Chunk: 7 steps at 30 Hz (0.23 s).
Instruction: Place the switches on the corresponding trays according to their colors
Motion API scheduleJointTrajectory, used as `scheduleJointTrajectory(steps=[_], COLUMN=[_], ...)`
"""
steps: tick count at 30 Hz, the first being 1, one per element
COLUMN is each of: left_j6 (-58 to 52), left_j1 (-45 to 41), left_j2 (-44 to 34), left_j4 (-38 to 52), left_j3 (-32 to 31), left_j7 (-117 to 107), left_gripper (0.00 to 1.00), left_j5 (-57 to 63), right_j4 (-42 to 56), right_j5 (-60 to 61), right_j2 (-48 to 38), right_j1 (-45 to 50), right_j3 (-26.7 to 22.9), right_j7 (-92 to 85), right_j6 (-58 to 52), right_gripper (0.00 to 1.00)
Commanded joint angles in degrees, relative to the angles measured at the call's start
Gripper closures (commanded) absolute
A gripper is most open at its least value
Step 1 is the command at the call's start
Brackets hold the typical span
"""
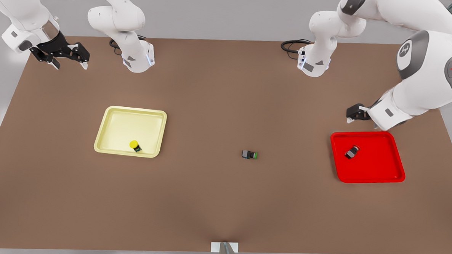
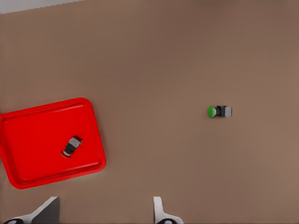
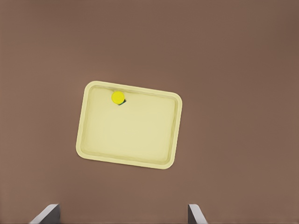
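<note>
- My right gripper [image 1: 69, 60] is hanging high over the table's [image 1: 207, 202] far left corner, fingers spread wide and holding nothing – it is looking down on the yellow tray [image 3: 93, 149]
- The yellow-capped switch [image 1: 134, 145] is standing inside that yellow tray, close to the near rim
- My left gripper [image 2: 105, 212] is hovering just beyond the far edge of the red tray [image 1: 384, 172] on the right, fingers wide apart, empty
- The red-capped switch [image 1: 352, 151] is lying on its side in the red tray
- The green-capped switch [image 1: 249, 154] is lying on the bare table between the trays – nearer the red one
</note>
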Motion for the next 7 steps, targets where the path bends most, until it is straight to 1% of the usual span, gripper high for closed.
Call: scheduleJointTrajectory(steps=[1,2,7], left_j6=[3.58,5.09,4.91], left_j1=[-0.25,-0.34,-0.34], left_j2=[-2.64,-3.44,-3.26], left_j4=[-5.36,-7.32,-7.23], left_j3=[0.04,0.83,0.83], left_j7=[0.0,0.26,-0.44], left_gripper=[0.0,0.0,0.0], left_j5=[1.16,1.16,1.16], right_j4=[-0.01,-0.18,-0.27], right_j5=[0.0,0.0,0.0], right_j2=[-0.01,-0.36,-0.36], right_j1=[0.09,0.0,0.09], right_j3=[0.0,0.0,0.0], right_j7=[0.0,0.0,0.0], right_j6=[0.0,-0.09,0.0], right_gripper=[0.0,0.0,0.0])
